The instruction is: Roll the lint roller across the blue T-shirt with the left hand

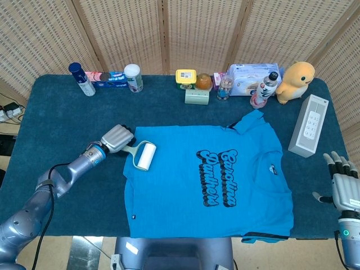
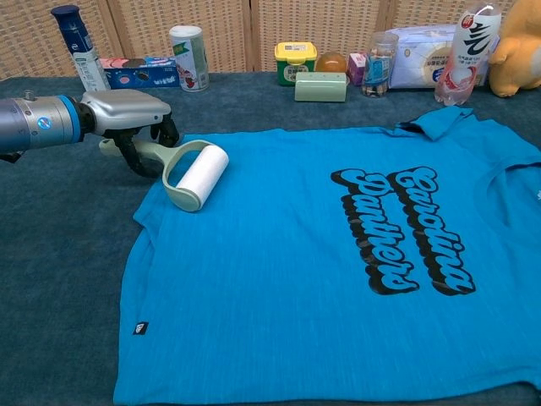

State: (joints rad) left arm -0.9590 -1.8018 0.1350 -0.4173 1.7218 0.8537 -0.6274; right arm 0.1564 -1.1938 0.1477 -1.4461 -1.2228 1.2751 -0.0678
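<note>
One robot hand [image 2: 135, 123] (left) gripping lint roller [image 2: 194, 173], roller on blue T-shirt [image 2: 338, 271]

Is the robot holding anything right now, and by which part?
The left hand grips the lint roller by its handle; the right hand holds nothing.

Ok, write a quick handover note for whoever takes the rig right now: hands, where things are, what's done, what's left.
Left hand: fingers wrapped around the handle of the lint roller, at the shirt's left edge.
Right hand: open, idle at the table's right edge, holding nothing.
Blue T-shirt: spread flat on the table, print up.
Done: roller grasped, its head resting on the shirt's corner.
Left: roll it across the shirt.
</note>
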